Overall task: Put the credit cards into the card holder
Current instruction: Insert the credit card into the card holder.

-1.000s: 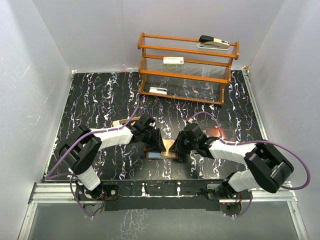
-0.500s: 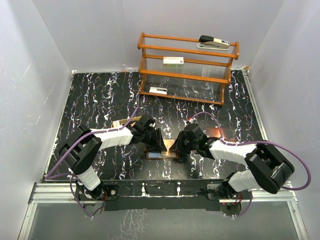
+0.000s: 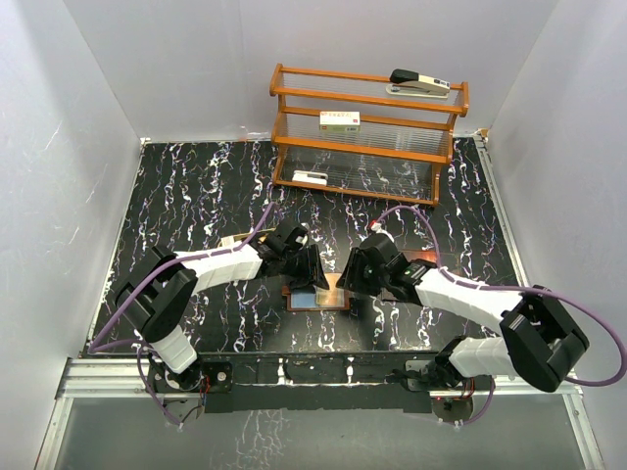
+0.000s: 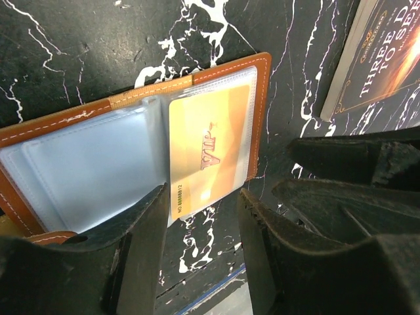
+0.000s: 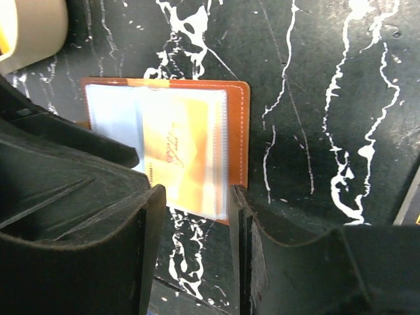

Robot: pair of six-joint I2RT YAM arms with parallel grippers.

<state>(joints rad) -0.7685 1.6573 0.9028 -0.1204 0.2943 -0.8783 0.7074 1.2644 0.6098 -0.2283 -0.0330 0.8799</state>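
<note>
Desk: we see a black desk veined in white, pale walls around it and a wooden shelf at the far side.
Wallet: the wallet lies open and flat by the near edge, between our two arms.
Card: a gold card sits under the right clear pocket.
Left arm: we find it reaching low from the left, with the left gripper over the wallet, fingers apart and empty.
Right arm: it reaches low from the right, with the right gripper apart and empty.

Credit card inside card holder on table
</note>
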